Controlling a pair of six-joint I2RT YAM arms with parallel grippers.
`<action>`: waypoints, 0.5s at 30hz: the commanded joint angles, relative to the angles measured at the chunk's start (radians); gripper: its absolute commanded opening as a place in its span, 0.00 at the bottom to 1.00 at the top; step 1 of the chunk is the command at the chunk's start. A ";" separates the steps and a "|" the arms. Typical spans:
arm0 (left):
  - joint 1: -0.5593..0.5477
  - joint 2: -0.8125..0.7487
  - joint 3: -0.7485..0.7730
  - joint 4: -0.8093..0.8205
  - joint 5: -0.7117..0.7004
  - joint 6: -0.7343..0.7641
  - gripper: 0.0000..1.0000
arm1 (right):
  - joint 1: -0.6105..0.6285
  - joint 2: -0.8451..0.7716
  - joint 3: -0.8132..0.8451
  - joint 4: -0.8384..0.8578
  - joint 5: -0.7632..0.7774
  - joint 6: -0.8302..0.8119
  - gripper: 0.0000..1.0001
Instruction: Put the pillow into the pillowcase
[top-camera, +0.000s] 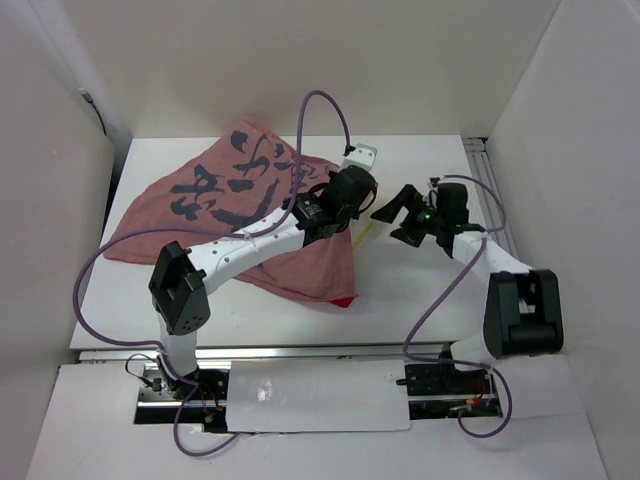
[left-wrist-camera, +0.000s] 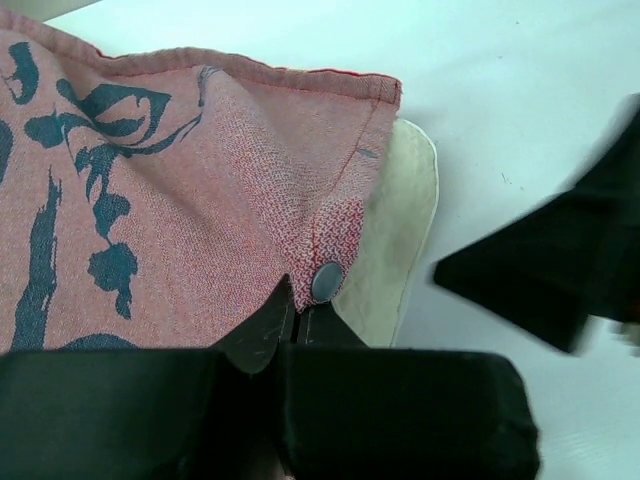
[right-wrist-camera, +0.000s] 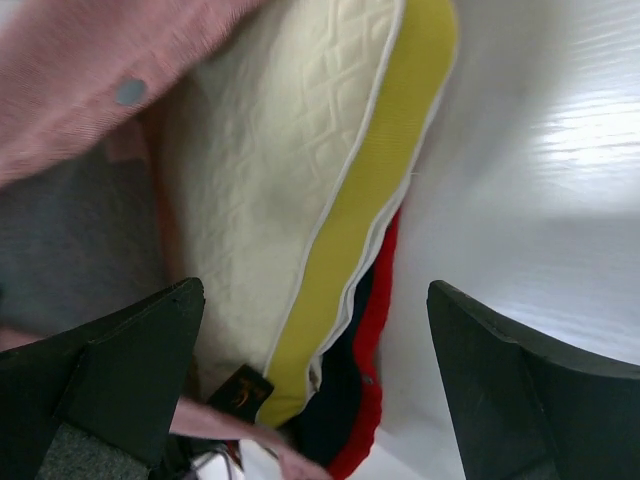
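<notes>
The pillowcase (top-camera: 225, 215) lies reverse side up, pinkish-red with dark markings, across the left and middle of the table. My left gripper (top-camera: 350, 192) is shut on its open hem beside a grey snap button (left-wrist-camera: 327, 281), as the left wrist view (left-wrist-camera: 293, 300) shows. The cream pillow (left-wrist-camera: 400, 225) sticks out from under that hem. In the right wrist view its quilted face (right-wrist-camera: 280, 170) and yellow edge (right-wrist-camera: 380, 190) lie in the case's mouth above the red lower layer (right-wrist-camera: 375, 340). My right gripper (top-camera: 396, 222) is open and empty, its fingers on either side of the pillow's edge (right-wrist-camera: 315, 345) without touching it.
White walls (top-camera: 560, 110) close in the table on the left, back and right. The purple cable (top-camera: 320, 100) loops above the left arm. The right gripper's black finger (left-wrist-camera: 540, 275) hangs close to the left gripper. Bare table (top-camera: 420, 300) lies to the right and in front.
</notes>
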 joint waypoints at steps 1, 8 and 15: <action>0.006 -0.024 0.016 0.081 0.020 0.031 0.00 | 0.078 0.101 0.039 0.145 -0.012 -0.044 1.00; -0.003 -0.003 0.062 0.050 0.049 0.031 0.00 | 0.199 0.385 0.176 0.270 -0.054 -0.044 0.63; -0.012 -0.016 0.087 -0.023 0.040 0.031 0.00 | 0.320 0.238 0.165 0.376 0.049 -0.180 0.05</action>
